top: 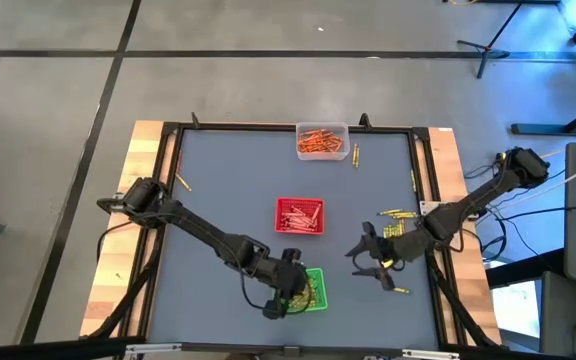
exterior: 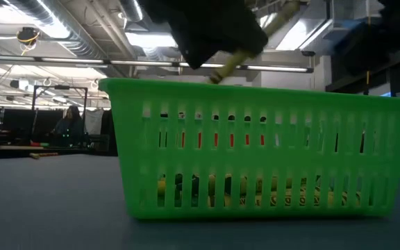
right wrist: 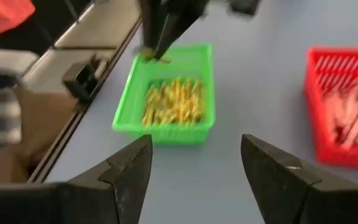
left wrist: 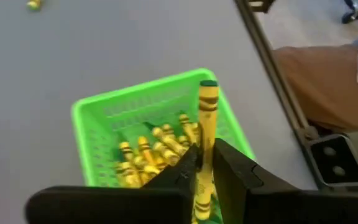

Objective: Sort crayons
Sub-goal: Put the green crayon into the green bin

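No text, label, brand, number or sign can be read in any of the views. Dark bands and markings are seen on the wrapper of the yellow-green crayon (left wrist: 207, 118), but no letters can be made out.

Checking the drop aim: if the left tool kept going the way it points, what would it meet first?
Probably the pile of yellow-green crayons inside the green tray; the left tool, gripping one crayon, points into it.

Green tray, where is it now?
High view: the green tray sits at the table's near edge, just below the red tray, under the left gripper.
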You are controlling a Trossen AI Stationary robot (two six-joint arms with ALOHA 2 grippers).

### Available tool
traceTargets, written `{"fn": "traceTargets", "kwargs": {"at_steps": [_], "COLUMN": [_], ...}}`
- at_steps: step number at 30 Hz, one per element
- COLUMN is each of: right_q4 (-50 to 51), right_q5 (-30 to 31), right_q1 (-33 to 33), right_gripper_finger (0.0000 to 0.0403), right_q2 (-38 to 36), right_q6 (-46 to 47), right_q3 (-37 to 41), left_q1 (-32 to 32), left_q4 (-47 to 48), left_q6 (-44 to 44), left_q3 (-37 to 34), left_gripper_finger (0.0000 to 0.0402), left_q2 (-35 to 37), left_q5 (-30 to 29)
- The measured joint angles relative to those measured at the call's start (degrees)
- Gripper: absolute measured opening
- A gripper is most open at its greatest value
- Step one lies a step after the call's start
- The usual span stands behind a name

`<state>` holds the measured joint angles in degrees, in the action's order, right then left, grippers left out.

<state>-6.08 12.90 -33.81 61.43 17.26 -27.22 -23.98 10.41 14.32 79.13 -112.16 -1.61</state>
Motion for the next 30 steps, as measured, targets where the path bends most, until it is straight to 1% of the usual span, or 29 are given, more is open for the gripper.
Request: {"fn": "traceTargets", "kwargs": {"at_steps": [3,5,7,10,13,15,18,22,24,26,30], "right_q4": [3.78,9.90,19.35,31.59,43.00,51.53,60.53,67.69,69.83,69.81,70.10], "right_q5": [1.14,0.50,1.08,5.45,10.15,10.64,10.35,7.21,4.71,2.47,0.58], "right_q1": [-1.63,-1.95,-1.89,-1.80,-1.46,0.08,4.93,13.76,18.03,22.11,29.34], "right_gripper_finger": [0.0243,0.0243,0.0243,0.0243,0.0243,0.0243,0.0243,0.0243,0.0243,0.0243,0.0243], "right_q2": [-0.02,-0.05,-0.17,-0.09,-0.17,-0.07,-0.04,0.41,0.95,1.91,5.03], "right_q6": [4.70,8.06,10.27,12.96,17.12,19.70,21.41,20.29,17.57,13.08,3.33], "right_q3": [-0.91,-4.31,-8.12,-12.99,-17.67,-19.46,-20.08,-19.62,-19.50,-19.50,-19.50], "left_q1": [0.07,-0.12,-0.17,-0.13,-0.89,-1.05,-0.52,-1.38,-2.14,-2.70,-3.60], "left_q4": [-1.59,-1.64,-0.75,-0.75,-1.46,-2.31,-9.05,-21.95,-28.44,-34.46,-43.95], "left_q6": [0.11,-1.22,-1.67,-4.77,-8.17,-9.00,-10.42,-12.60,-13.36,-14.70,-17.38], "left_q3": [0.00,0.00,0.00,-0.08,-1.50,-3.98,-10.77,-21.69,-26.78,-31.34,-39.15], "left_gripper_finger": [0.0067,0.0089,0.0104,0.0113,0.0112,0.0111,0.0110,0.0110,0.0110,0.0110,0.0110], "left_q2": [-0.02,0.08,0.18,0.24,0.61,1.75,5.35,12.25,15.93,19.08,24.03], "left_q5": [-1.47,-3.43,-5.99,-6.63,-5.11,-3.78,-3.94,-7.26,-9.53,-12.25,-16.27]}}
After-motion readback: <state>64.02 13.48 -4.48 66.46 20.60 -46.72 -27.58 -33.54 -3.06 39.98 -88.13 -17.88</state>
